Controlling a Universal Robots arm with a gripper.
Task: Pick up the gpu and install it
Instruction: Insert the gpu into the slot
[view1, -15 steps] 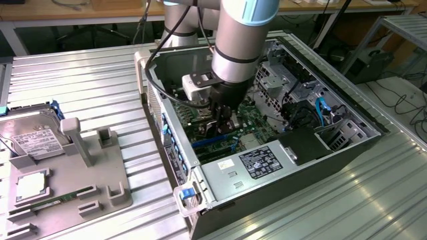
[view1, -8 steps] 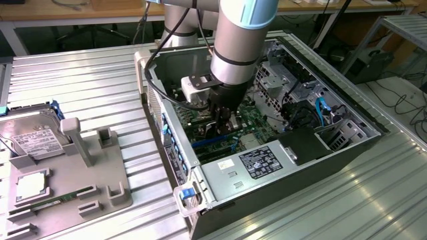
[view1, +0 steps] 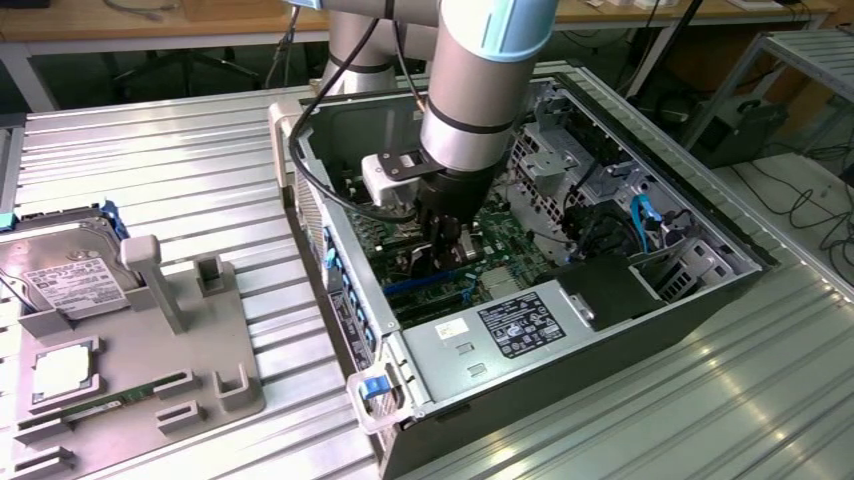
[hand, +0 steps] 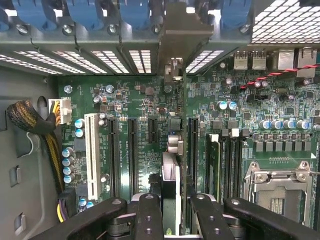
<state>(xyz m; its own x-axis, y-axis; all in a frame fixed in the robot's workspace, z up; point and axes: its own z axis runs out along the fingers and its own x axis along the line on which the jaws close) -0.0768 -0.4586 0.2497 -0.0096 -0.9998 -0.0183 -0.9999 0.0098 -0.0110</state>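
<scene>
Though edge-on, gpu (hand: 176, 150) between tool (hand: 172, 212) fingers.

The black gripper (hand: 172, 210) clamps the thin green gpu card (hand: 172, 170) edge-on, upright over the green motherboard (hand: 135, 145), white slot (hand: 92, 155) toward nine o'clock.

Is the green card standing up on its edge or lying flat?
Standing on edge. The gpu is seen edge-on between the tool fingers, bracket at the case's rear wall, over the motherboard.

Pincer (view1: 447, 245) holds gpu (hand: 172, 150) inside computer case (view1: 561, 330).
</scene>
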